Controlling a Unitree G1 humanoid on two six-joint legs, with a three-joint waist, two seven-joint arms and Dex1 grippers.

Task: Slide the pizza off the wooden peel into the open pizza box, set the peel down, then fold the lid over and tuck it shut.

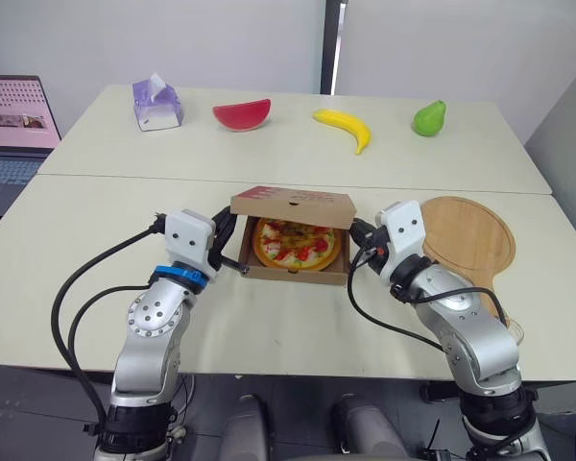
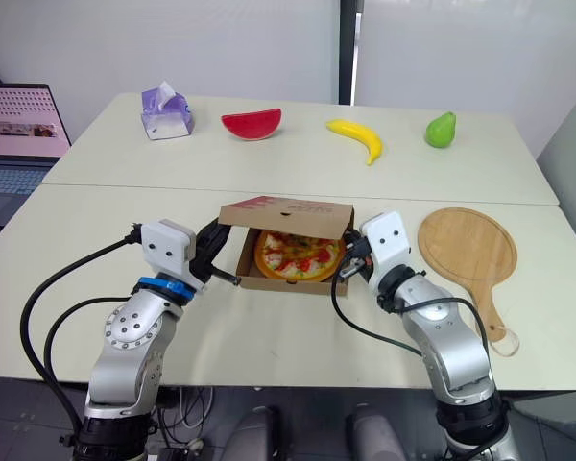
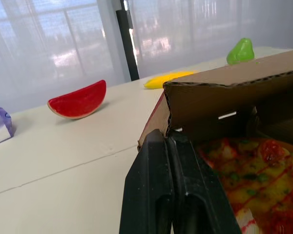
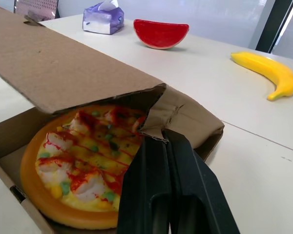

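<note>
From the head: pizza (image 1: 293, 244) boxed, lid (image 1: 293, 204) half-lowered, peel (image 1: 470, 235) flat alongside. From the wrists: left gripper (image 3: 168, 141), right gripper (image 4: 166, 139) pinched closed on the lid's side edges.

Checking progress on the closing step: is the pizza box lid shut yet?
Not shut. The lid hangs tilted over the box, and the pizza shows under its raised front edge.

Looking down from the head over the table (image 1: 269, 327). Close in from both wrists, sharing the pizza box (image 3: 234, 92).
</note>
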